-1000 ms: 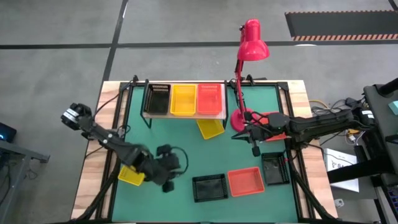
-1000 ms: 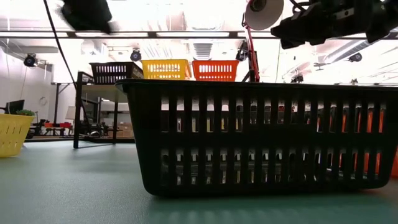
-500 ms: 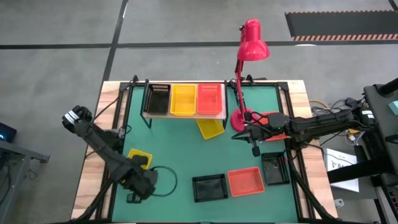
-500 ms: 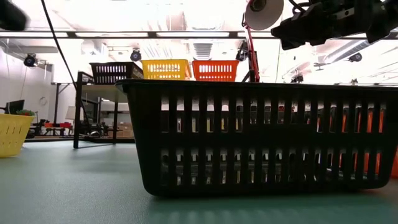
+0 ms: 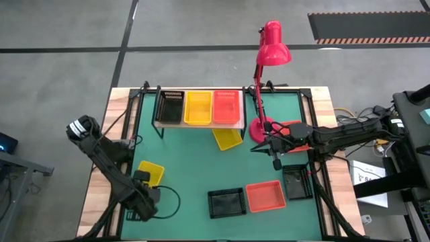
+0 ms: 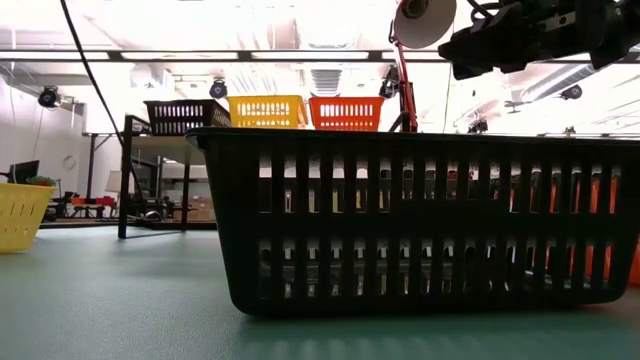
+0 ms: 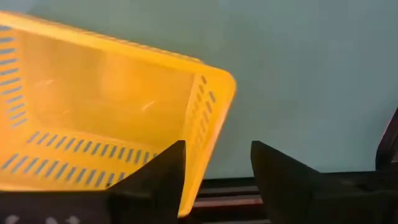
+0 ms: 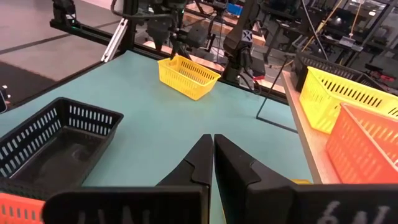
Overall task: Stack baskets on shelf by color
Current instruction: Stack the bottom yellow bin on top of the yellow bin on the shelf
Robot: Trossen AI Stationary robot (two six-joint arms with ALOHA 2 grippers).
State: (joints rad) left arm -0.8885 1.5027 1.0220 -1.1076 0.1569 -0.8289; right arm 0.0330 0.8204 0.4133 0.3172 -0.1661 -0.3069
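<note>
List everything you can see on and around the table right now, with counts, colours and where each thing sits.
Shelf: one, light wood, table's far edge.
Baskets on shelf: three; black, yellow, orange-red.
Yellow baskets on table: two; near the shelf, near left.
Near-right baskets: black, orange-red, black.
Orange-red basket: one, beneath the right arm.
Desk lamp: one, red, beside shelf.
Left gripper: open, beside near-left yellow basket.
Right gripper: shut, empty.
</note>
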